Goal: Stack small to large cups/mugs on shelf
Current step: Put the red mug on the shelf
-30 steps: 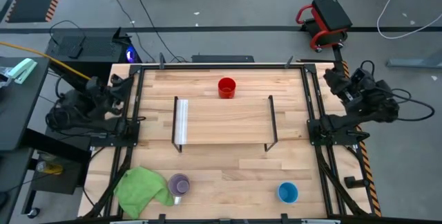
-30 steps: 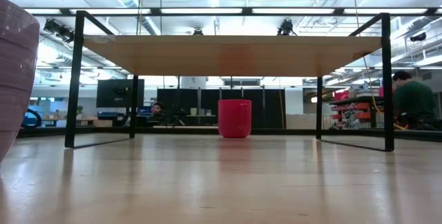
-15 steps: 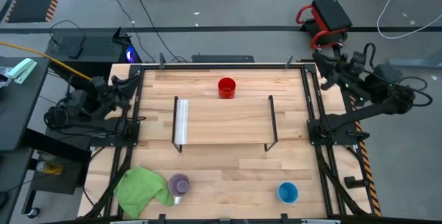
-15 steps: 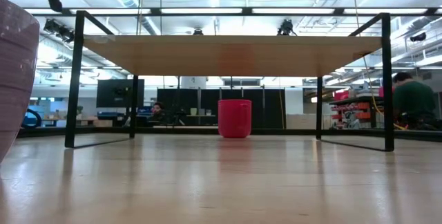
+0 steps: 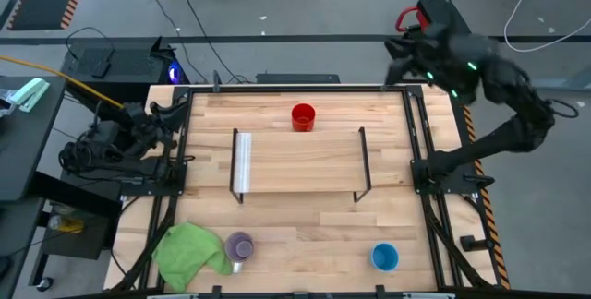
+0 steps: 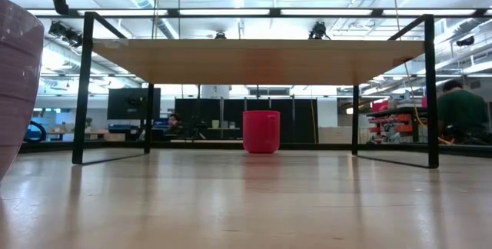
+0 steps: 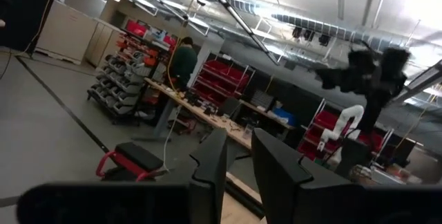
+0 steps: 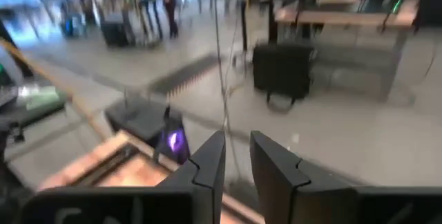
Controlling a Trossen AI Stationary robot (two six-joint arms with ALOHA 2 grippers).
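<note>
The right gripper hangs high above the far right corner of the table, beyond the table's edge, with nothing between its dark fingers; the right wrist view shows them close together with only a thin gap, so they read as nearly pressed together and empty. It sits nearest the red mug, which stands on the large wooden tabletop just behind the far long edge of the low light-wood shelf with black metal end frames; judging by that reach, the red mug looks like the likely first pick.

The left gripper waits at the table's left edge, folded back on its mount, its fingers likewise narrow-set and holding nothing.

The shelf board is bare, so no stacking has begun. The blue handleless cup stands near the front right of the table, well apart from the others. The pale purple mug stands at the front left, touching a crumpled green cloth, which could snag a grasp there. In the low view the red mug shows under the shelf.
</note>
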